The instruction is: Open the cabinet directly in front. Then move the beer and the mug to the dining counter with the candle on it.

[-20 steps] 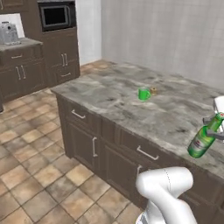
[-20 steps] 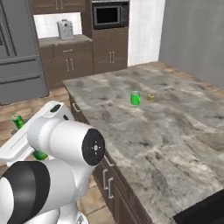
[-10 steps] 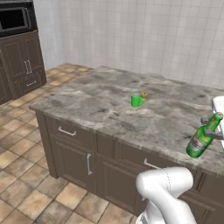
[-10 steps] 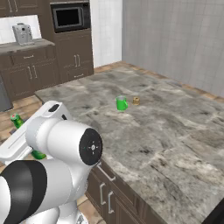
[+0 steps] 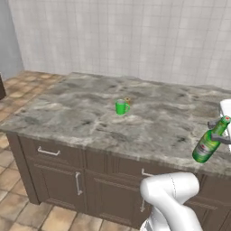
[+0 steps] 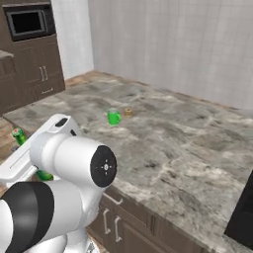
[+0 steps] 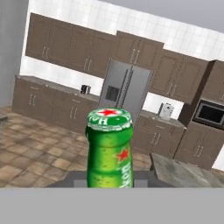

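Observation:
My gripper (image 5: 220, 133) is shut on the beer (image 5: 208, 143), a slim green bottle with a red-white label, and holds it tilted in front of the dining counter (image 5: 81, 113). In the hand view the beer (image 7: 109, 148) stands close up, cap towards the camera. The green mug (image 5: 120, 107) stands upright mid-counter, and the small tan candle (image 5: 128, 101) sits just behind and right of it. From the right, mug (image 6: 113, 117) and candle (image 6: 128, 112) stand side by side. I cannot tell which of the far wall cabinets (image 7: 87, 48) is the cabinet.
Dark drawers and doors (image 5: 58, 173) run under the counter. A tiled wall (image 5: 135, 36) rises behind it. A microwave (image 6: 27, 22) sits in tall cabinets at far left. A black thing (image 6: 242, 212) lies at the counter's right end. A steel fridge (image 7: 124, 94) shows far off.
The whole picture has shifted as the base drove and turned: the counter now lies square and closer in front. The beer stays in my shut gripper. Mug and candle have not moved.

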Controlling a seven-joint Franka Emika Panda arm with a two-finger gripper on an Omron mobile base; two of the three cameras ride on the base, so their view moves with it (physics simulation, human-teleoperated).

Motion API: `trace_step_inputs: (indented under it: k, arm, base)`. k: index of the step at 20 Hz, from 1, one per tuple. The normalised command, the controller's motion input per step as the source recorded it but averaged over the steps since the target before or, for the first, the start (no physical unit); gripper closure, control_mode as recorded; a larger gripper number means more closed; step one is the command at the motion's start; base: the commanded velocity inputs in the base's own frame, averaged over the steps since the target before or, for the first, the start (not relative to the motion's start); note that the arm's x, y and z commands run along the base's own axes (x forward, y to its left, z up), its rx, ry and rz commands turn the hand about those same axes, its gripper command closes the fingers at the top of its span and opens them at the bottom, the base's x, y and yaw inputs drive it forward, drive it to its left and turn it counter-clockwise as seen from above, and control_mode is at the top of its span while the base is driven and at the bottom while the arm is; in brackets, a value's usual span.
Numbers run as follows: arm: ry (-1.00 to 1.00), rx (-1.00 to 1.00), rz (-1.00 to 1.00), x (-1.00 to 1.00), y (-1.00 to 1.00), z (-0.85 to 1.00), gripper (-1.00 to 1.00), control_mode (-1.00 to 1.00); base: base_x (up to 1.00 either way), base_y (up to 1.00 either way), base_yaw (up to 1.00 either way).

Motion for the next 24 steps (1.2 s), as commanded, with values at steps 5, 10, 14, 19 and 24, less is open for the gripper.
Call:
trace_step_inputs:
  k: [5,10,14,19,24]
  arm:
    - [0.00,0.00,0.00,0.00,0.00,0.00,1.00,1.00]
    - [0.00,0.00,0.00,0.00,0.00,0.00,1.00,1.00]
    - [0.00,0.00,0.00,0.00,0.00,0.00,1.00,1.00]
    - [0.00,0.00,0.00,0.00,0.00,0.00,1.00,1.00]
    - [0.00,0.00,0.00,0.00,0.00,0.00,1.00,1.00]
  base:
    - [0.15,0.54,-0.41]
    - [0.00,0.81,-0.29]
    - [0.00,0.80,-0.21]
    - [0.23,0.33,-0.19]
    - [0.51,0.00,-0.19]
